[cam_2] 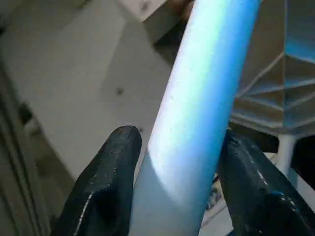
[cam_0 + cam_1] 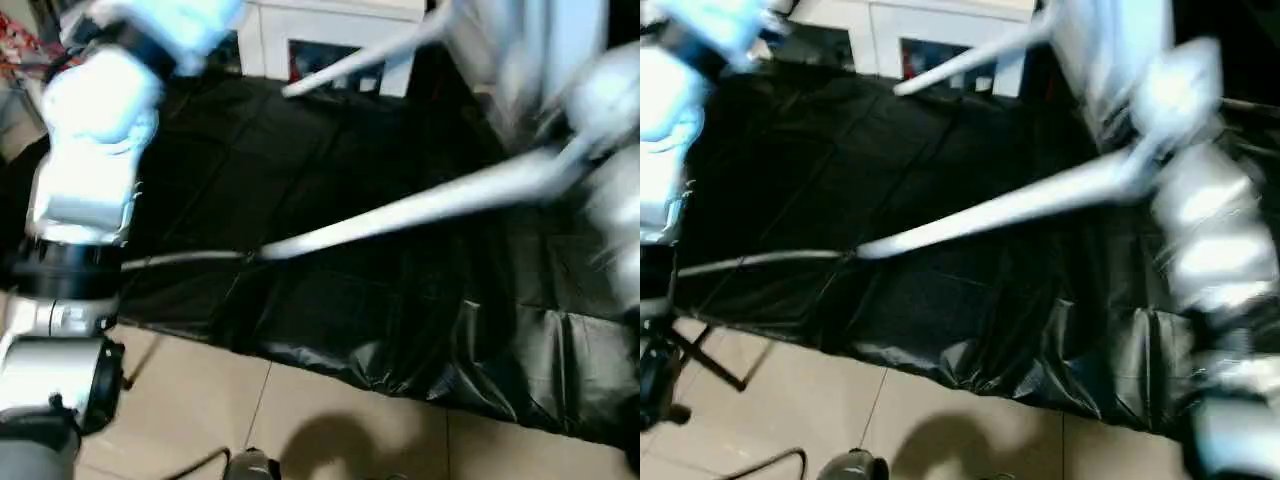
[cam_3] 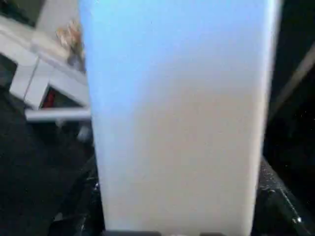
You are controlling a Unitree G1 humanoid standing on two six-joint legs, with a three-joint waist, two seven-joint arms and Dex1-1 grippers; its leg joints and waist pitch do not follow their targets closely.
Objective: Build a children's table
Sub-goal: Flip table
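Left wrist view: our left gripper (image 1: 179, 182) clamps a white table leg (image 1: 197, 113) (ribbed tabletop (image 1: 275, 73) beyond); our right gripper (image 3: 177, 206) grips the tabletop's edge.

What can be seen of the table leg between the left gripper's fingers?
The table leg is a plain white, smooth round shaft that looks like plastic, with a bluish sheen along one side. It runs up through the left gripper, with a black finger on either side; contact there is not clear. Beyond it sits the ribbed white underside of the tabletop. The leg's ends lie outside the picture, so whether it is seated in a socket cannot be told.
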